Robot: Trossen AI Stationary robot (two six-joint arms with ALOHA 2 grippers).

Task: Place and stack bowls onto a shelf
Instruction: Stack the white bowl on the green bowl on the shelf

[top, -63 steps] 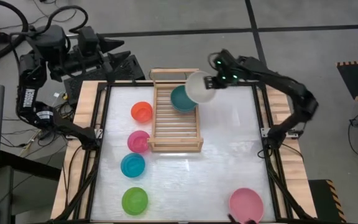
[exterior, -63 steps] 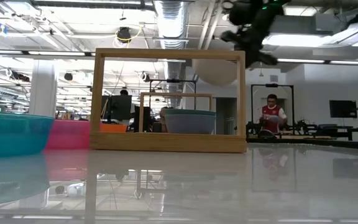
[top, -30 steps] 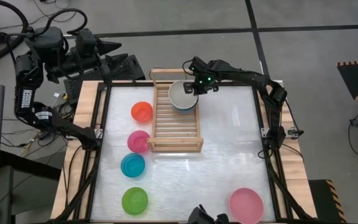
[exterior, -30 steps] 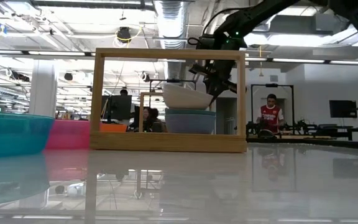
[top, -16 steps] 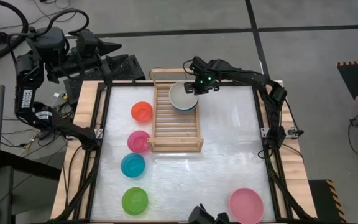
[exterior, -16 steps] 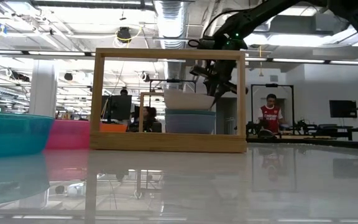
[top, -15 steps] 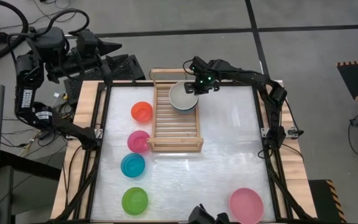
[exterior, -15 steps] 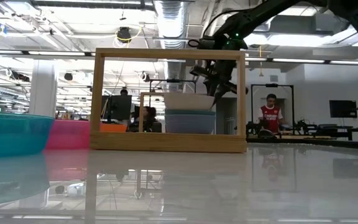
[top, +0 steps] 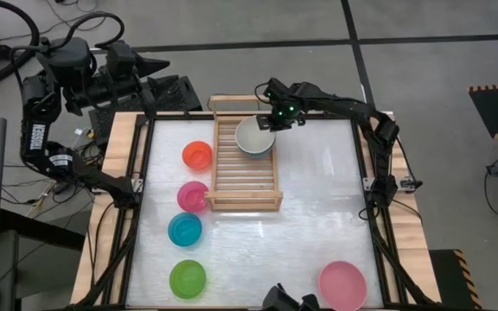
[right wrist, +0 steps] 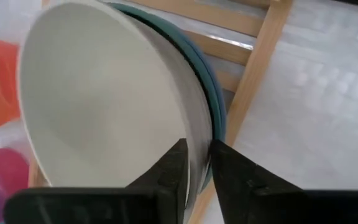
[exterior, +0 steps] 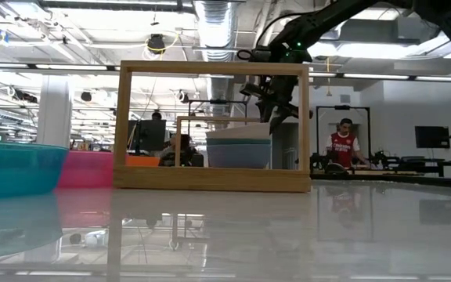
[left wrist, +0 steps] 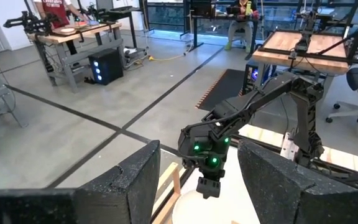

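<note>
At the far end of the shelf [top: 245,164] I have the right gripper [top: 272,123] slightly open astride the rim of the cream-white bowl [top: 253,136], which sits nested in the dark teal bowl [right wrist: 211,81]. Left gripper [left wrist: 191,186] spread apart, parked beyond the table's far-left corner. Orange-red [top: 197,155], magenta [top: 192,196], cyan [top: 185,229], lime green [top: 188,278] and light pink [top: 343,284] bowls lie on the tabletop.

Red-shirted person [exterior: 342,146] beyond white tabletop [top: 318,216].
</note>
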